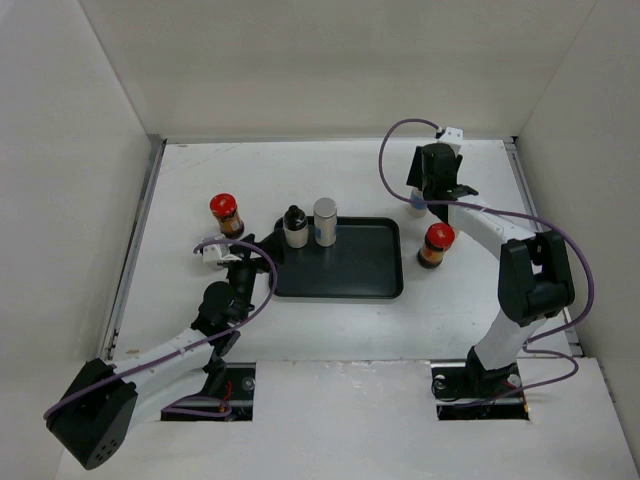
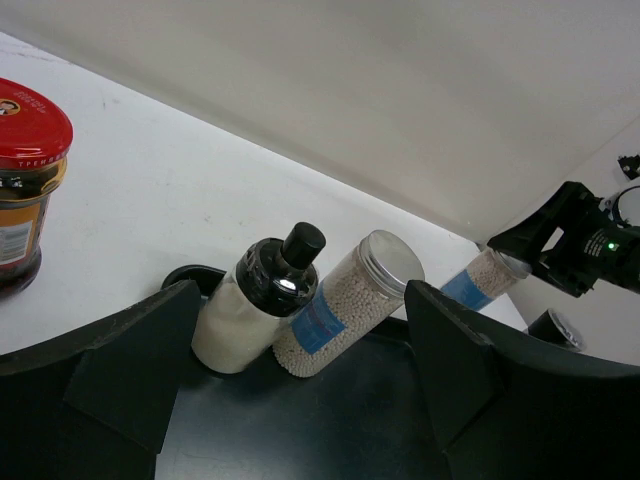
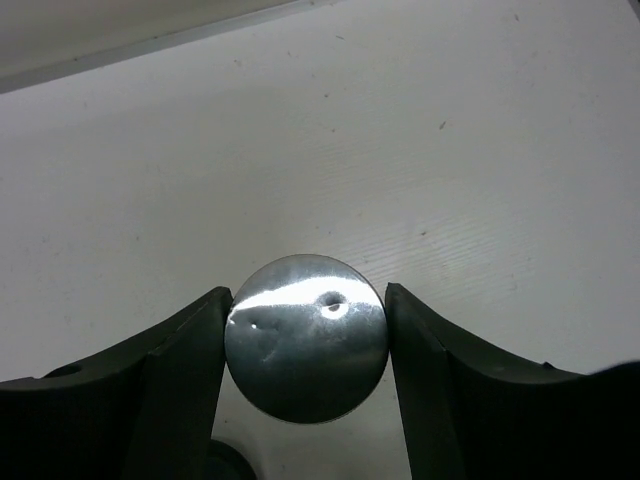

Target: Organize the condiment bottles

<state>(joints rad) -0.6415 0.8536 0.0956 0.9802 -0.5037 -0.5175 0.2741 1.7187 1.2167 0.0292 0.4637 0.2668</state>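
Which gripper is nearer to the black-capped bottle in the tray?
Left. The left gripper is open just left of the black-capped bottle; the right gripper grips a silver-lidded jar beyond the tray, to its right.

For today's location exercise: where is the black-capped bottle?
In the top view, the black-capped bottle stands in the far-left corner of the black tray, beside the silver-lidded jar.

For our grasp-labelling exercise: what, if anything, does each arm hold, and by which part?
The right gripper clamps the silver-lidded jar at its lid, with its fingers on opposite sides. The left gripper holds nothing; it stands open.
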